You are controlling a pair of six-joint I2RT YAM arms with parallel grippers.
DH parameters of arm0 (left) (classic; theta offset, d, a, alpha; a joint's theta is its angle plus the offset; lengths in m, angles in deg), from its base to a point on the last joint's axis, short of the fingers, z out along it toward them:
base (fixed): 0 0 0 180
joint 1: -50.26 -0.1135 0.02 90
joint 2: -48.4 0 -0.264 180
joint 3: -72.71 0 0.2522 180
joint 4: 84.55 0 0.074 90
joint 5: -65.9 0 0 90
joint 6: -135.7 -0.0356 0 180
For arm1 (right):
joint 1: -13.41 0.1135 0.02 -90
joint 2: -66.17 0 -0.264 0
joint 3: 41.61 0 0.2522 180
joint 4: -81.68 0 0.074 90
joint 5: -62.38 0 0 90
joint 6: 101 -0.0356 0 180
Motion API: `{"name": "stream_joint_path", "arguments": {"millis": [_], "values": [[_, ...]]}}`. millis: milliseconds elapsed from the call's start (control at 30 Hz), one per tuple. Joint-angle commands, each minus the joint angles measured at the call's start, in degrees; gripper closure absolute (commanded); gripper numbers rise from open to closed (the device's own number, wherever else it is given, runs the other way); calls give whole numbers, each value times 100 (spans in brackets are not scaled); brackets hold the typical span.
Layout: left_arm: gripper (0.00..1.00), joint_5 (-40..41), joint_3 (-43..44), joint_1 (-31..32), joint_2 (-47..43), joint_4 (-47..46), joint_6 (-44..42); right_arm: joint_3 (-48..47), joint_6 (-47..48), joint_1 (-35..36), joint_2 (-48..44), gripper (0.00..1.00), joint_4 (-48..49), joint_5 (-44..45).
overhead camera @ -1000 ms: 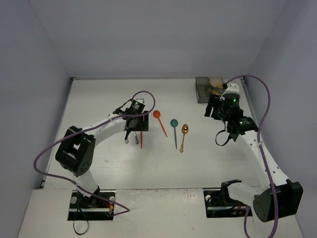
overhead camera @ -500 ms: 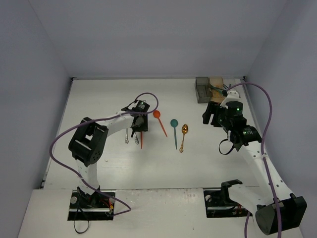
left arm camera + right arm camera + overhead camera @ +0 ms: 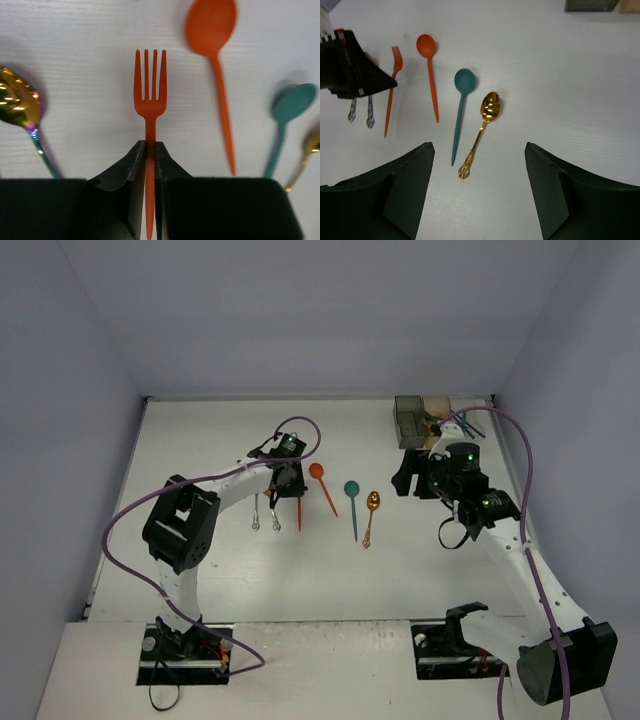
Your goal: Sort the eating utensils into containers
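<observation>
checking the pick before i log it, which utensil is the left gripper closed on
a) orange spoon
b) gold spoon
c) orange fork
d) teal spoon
c: in the left wrist view the left gripper has its two fingers pinched on the handle of the orange fork, whose tines point away from it.

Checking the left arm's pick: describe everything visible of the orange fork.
The orange fork is one piece of matte, plastic-looking orange: four straight tines, a short neck, a thin straight handle. It lies flat over the white table, tines pointing away from the left gripper, whose two black fingers are shut on the handle just below the neck. Nothing else touches it; the orange spoon lies beside it, apart. Whether it is lifted cannot be told.
</observation>
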Motion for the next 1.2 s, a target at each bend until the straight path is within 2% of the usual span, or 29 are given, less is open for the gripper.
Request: {"name": "stream_joint_path", "arguments": {"millis": [0,200,367,533,767,833,1033,1167], "values": [[100,-616,434,157,-778,-720,1172,-524,-156,442,278,29,377,-431],[100,-930,408,294,-991,-1476,2075,-763,-284,1172,668,30,530,-269],[100,-1154,247,417,-1107,-2309,2389,-851,-481,1474,1039,32,708,-132],[100,-1215,178,571,-1214,-2590,2511,-934,-622,1671,1294,37,799,41],[100,-1281,129,689,-1378,-2828,2572,-909,-723,1716,1487,57,830,339],[100,-1283,108,709,-1435,-2855,2550,-897,-744,1717,1508,70,840,380],[100,-1336,-22,727,-1531,-2915,2602,-862,-744,1725,1508,97,848,604],[100,-1362,-76,727,-1570,-2917,2529,-886,-732,1725,1461,100,848,706]]}}
